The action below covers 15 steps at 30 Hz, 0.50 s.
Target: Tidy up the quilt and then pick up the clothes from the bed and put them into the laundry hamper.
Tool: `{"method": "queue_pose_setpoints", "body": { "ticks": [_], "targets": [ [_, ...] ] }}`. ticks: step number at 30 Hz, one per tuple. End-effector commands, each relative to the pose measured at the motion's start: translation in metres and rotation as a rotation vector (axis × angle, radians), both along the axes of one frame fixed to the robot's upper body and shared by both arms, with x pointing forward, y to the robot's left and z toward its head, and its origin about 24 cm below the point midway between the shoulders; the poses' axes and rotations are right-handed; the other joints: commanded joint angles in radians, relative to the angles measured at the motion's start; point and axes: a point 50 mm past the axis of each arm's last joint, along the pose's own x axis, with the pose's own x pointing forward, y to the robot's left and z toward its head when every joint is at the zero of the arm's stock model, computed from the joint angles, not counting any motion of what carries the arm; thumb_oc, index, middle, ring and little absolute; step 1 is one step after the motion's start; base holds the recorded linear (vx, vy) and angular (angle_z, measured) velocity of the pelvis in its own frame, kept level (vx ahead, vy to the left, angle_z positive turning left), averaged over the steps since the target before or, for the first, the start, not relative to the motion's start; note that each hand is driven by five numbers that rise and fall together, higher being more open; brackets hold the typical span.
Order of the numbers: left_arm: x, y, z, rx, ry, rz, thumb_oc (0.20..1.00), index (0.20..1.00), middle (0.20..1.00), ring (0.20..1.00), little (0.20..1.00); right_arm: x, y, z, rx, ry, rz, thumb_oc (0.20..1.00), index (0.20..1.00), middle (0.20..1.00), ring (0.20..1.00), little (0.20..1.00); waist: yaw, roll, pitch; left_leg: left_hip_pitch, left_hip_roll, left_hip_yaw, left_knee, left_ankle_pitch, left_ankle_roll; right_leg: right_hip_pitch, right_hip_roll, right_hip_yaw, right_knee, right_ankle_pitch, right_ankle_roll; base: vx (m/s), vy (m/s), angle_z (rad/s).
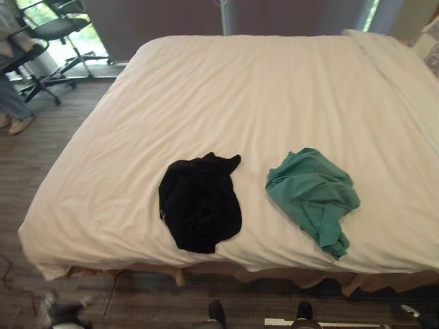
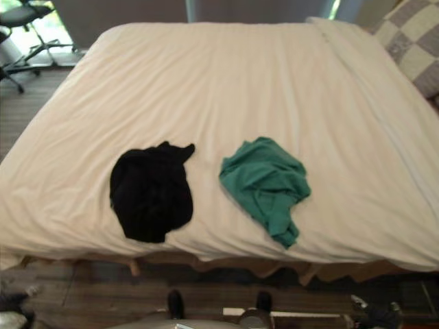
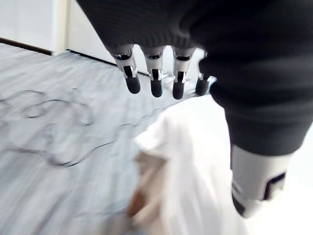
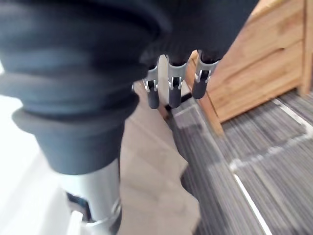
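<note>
Left eye view, near to far. Bed edge nearest, quilt (image 1: 206, 89) hanging over it; surface lies mostly flat with shallow creases, so the tidying step looks largely done, judging by how it lies.

Black garment (image 1: 200, 203) on the near half of the bed, slightly left of centre. Crumpled heap, long axis running near-to-far, a pointed corner aimed toward the far end and a little right.

Green garment (image 1: 313, 192) just right of it, apart, a strip of quilt between them. Bunched too; long axis slants from the far-left toward the near-right, with a narrow tail trailing toward the near edge. Both sit close to the near edge, probably within reach from the foot of the bed.

Left wrist view: left hand (image 3: 156, 78) hangs off the bed side, fingers (image 3: 132, 81) straight and relaxed, holding nothing; floor and a draped quilt corner lie past them.

Right wrist view: right hand (image 4: 171, 88) likewise down at the side, fingers (image 4: 199, 83) loose and empty, a wooden cabinet (image 4: 254, 63) and grey floor beyond. Both arms are moving, nothing grasped yet.

Farther: a folded band of bedding along the right side, a checked pillow (image 2: 418, 41) at the far right corner. Far left, office chairs (image 1: 55, 34) and a person's leg and shoe (image 1: 14, 110).

No hamper seen.
</note>
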Motion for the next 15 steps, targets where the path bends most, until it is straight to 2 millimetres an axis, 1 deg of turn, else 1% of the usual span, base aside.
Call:
{"method": "queue_pose_setpoints", "body": {
  "ticks": [1, 2, 3, 4, 5, 6, 8, 9, 10, 11, 13, 14, 15],
  "targets": [
    [0.056, 0.01, 0.072, 0.187, -0.308, -0.11, 1.0, 1.0, 1.0, 1.0, 1.0, 0.061, -0.015, 0.056, -0.246, -0.139, 0.212, 1.0, 1.0, 1.0, 1.0, 1.0, -0.016, -0.043, 0.01, 0.075, 0.078, -0.003, 0.001, -0.021, -0.091, -0.055, -0.025, 0.044, 0.03, 0.107, 0.065, 0.04, 0.036, -0.08],
    [0.08, -0.004, 0.107, 0.259, -0.423, -0.259, 1.0, 1.0, 1.0, 1.0, 1.0, 0.08, -0.014, 0.086, -0.371, -0.163, 0.361, 1.0, 1.0, 1.0, 1.0, 1.0, -0.015, -0.046, 0.008, 0.086, 0.08, 0.0, 0.001, -0.029, -0.091, -0.051, -0.025, 0.044, 0.028, 0.105, 0.067, 0.03, 0.016, -0.13],
    [0.089, -0.01, 0.123, 0.294, -0.469, -0.322, 1.0, 1.0, 1.0, 1.0, 1.0, 0.093, -0.011, 0.106, -0.447, -0.179, 0.456, 1.0, 1.0, 1.0, 1.0, 1.0, -0.014, -0.049, 0.005, 0.089, 0.08, 0.001, 0.001, -0.032, -0.091, -0.049, -0.026, 0.045, 0.026, 0.108, 0.068, 0.02, 0.007, -0.16],
    [0.089, -0.01, 0.123, 0.294, -0.47, -0.322, 1.0, 1.0, 1.0, 1.0, 1.0, 0.093, -0.011, 0.106, -0.447, -0.179, 0.457, 1.0, 1.0, 1.0, 1.0, 1.0, -0.014, -0.051, 0.005, 0.085, 0.078, 0.001, 0.001, -0.026, -0.09, -0.053, -0.028, 0.047, 0.026, 0.112, 0.067, 0.03, 0.003, -0.16],
    [0.097, -0.016, 0.134, 0.313, -0.507, -0.372, 1.0, 1.0, 1.0, 1.0, 1.0, 0.103, -0.007, 0.119, -0.504, -0.19, 0.528, 1.0, 1.0, 1.0, 1.0, 1.0, -0.014, -0.051, 0.002, 0.093, 0.079, 0.003, 0.001, -0.034, -0.091, -0.047, -0.027, 0.044, 0.023, 0.107, 0.068, 0.01, 0.003, -0.15],
    [0.105, -0.021, 0.142, 0.326, -0.527, -0.411, 1.0, 1.0, 1.0, 1.0, 1.0, 0.113, -0.003, 0.132, -0.561, -0.199, 0.585, 1.0, 1.0, 1.0, 1.0, 1.0, -0.014, -0.055, 0.0, 0.094, 0.077, 0.006, 0.001, -0.031, -0.09, -0.048, -0.03, 0.047, 0.021, 0.114, 0.068, 0.03, 0.002, -0.13],
    [0.124, -0.041, 0.155, 0.33, -0.585, -0.512, 1.0, 1.0, 1.0, 1.0, 1.0, 0.135, 0.014, 0.148, -0.634, -0.222, 0.712, 1.0, 1.0, 1.0, 1.0, 1.0, -0.014, -0.058, -0.003, 0.099, 0.078, 0.011, 0.001, -0.033, -0.09, -0.046, -0.03, 0.049, 0.018, 0.112, 0.069, 0.02, -0.007, -0.08],
    [0.132, -0.05, 0.157, 0.333, -0.585, -0.557, 1.0, 1.0, 1.0, 1.0, 1.0, 0.143, 0.021, 0.153, -0.66, -0.229, 0.755, 1.0, 1.0, 1.0, 1.0, 1.0, -0.013, -0.06, -0.004, 0.098, 0.078, 0.012, 0.001, -0.032, -0.09, -0.047, -0.03, 0.049, 0.017, 0.111, 0.069, 0.04, -0.026, -0.03],
    [0.148, -0.074, 0.156, 0.321, -0.572, -0.669, 1.0, 1.0, 1.0, 1.0, 1.0, 0.158, 0.038, 0.161, -0.694, -0.25, 0.849, 1.0, 1.0, 1.0, 1.0, 1.0, -0.013, -0.061, -0.002, 0.099, 0.079, 0.013, 0.001, -0.032, -0.089, -0.049, -0.03, 0.05, 0.015, 0.11, 0.068, 0.0, 0.0, 0.0],
    [0.149, -0.074, 0.157, 0.322, -0.573, -0.669, 1.0, 1.0, 1.0, 1.0, 1.0, 0.159, 0.038, 0.161, -0.695, -0.25, 0.849, 1.0, 1.0, 1.0, 1.0, 1.0, -0.012, -0.061, -0.001, 0.099, 0.08, 0.013, 0.001, -0.033, -0.089, -0.049, -0.03, 0.051, 0.015, 0.11, 0.068, 0.02, -0.031, 0.0],
    [0.167, -0.104, 0.144, 0.334, -0.462, -0.813, 1.0, 1.0, 1.0, 1.0, 1.0, 0.181, 0.065, 0.174, -0.751, -0.287, 0.973, 1.0, 1.0, 1.0, 1.0, 1.0, -0.011, -0.061, 0.018, 0.093, 0.082, 0.012, 0.001, -0.028, -0.088, -0.061, -0.029, 0.052, 0.019, 0.108, 0.068, 0.0, 0.0, 0.0],
    [0.168, -0.104, 0.144, 0.335, -0.463, -0.812, 1.0, 1.0, 1.0, 1.0, 1.0, 0.182, 0.065, 0.175, -0.752, -0.287, 0.972, 1.0, 1.0, 1.0, 1.0, 1.0, -0.011, -0.061, 0.019, 0.093, 0.082, 0.012, 0.001, -0.028, -0.088, -0.062, -0.029, 0.053, 0.02, 0.108, 0.068, -0.06, -0.02, 0.0],
    [0.173, -0.114, 0.134, 0.324, -0.415, -0.849, 1.0, 1.0, 1.0, 1.0, 1.0, 0.19, 0.076, 0.179, -0.764, -0.311, 1.014, 1.0, 1.0, 1.0, 1.0, 1.0, -0.013, -0.061, 0.035, 0.086, 0.083, 0.013, 0.001, -0.025, -0.088, -0.073, -0.028, 0.057, 0.025, 0.106, 0.068, -0.09, -0.007, 0.0]
  ]
}}
